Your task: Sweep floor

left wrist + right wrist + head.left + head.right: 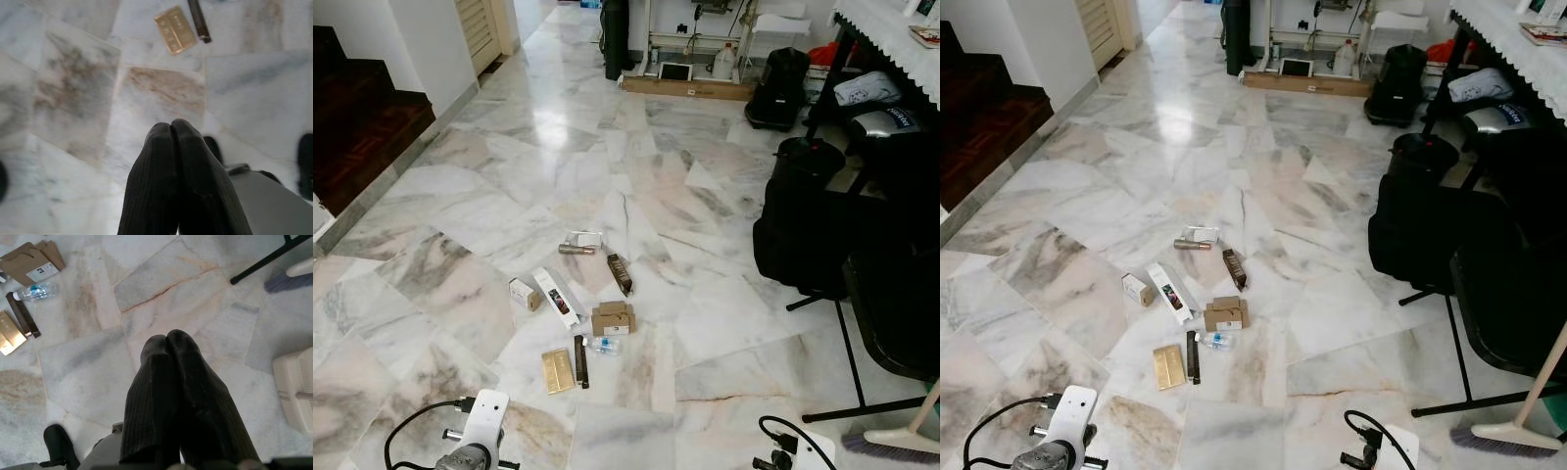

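Now, broom [1508, 431]: near right on the floor, head beside the black chair leg, handle leaning up to the right.
Litter [578, 313]: small boxes and a bottle, middle of the floor [509, 166].
Right gripper [168, 345]: closed, empty; I should open it before taking the handle.
Left gripper [171, 129]: closed, empty, above the tiles.
Advice: grasp the handle low, then sweep toward the litter.

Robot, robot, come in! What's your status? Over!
Both grippers shut, empty: left gripper, right gripper. Broom standing at the right, untouched. Litter ahead on marble floor: gold box, cardboard box, small bottle.
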Controlling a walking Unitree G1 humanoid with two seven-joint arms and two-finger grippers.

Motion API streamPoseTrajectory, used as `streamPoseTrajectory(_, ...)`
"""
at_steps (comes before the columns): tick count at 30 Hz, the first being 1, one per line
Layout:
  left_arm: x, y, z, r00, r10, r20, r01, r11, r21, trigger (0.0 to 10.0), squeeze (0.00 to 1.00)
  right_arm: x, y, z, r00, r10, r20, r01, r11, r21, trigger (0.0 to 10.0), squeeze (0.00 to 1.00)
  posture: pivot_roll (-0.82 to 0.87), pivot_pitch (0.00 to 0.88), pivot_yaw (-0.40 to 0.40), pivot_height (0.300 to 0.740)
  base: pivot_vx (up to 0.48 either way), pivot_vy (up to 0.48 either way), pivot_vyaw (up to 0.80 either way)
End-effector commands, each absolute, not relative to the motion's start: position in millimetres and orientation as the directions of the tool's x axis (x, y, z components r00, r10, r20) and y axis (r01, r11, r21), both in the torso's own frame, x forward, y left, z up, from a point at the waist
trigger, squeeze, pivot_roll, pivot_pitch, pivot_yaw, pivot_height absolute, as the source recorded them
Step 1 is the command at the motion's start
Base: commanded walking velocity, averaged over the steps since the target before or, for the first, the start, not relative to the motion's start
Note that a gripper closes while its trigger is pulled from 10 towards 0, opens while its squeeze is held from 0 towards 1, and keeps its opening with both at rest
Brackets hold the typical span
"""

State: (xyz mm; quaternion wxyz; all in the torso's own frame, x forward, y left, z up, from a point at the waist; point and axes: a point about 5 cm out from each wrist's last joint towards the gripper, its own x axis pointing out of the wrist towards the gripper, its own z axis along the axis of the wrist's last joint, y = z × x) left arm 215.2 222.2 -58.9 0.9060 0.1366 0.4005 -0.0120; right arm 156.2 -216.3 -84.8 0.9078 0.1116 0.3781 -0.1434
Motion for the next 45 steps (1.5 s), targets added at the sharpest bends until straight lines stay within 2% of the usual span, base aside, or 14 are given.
streamPoseTrajectory(1,211,223,-61,0.672,0.096,-0.734,0.147,0.954,0.26,10.0,0.0,153,-215,-86,0.668,-0.178,-0.723,0.352,0.931,0.096,10.0,0.0,0.03,0.068,-0.027,0.74,0.0,0.0,0.0)
streamPoseTrajectory(10,209,225,-62,0.664,0.063,-0.745,0.097,0.981,0.17,10.0,0.0,150,-212,-89,0.654,-0.167,-0.738,0.349,0.932,0.099,10.0,0.0,0.03,0.076,-0.024,0.74,0.0,0.0,0.0)
streamPoseTrajectory(19,212,223,-61,0.668,0.064,-0.741,0.068,0.987,0.146,10.0,0.0,150,-213,-89,0.639,-0.185,-0.747,0.376,0.922,0.093,10.0,0.0,0.03,0.077,-0.023,0.74,0.0,0.0,0.0)
streamPoseTrajectory(45,208,224,-63,0.665,0.07,-0.744,0.055,0.988,0.141,10.0,0.0,145,-211,-92,0.617,-0.172,-0.768,0.363,0.928,0.084,10.0,0.0,0.03,0.077,-0.024,0.74,0.0,0.0,-0.78)
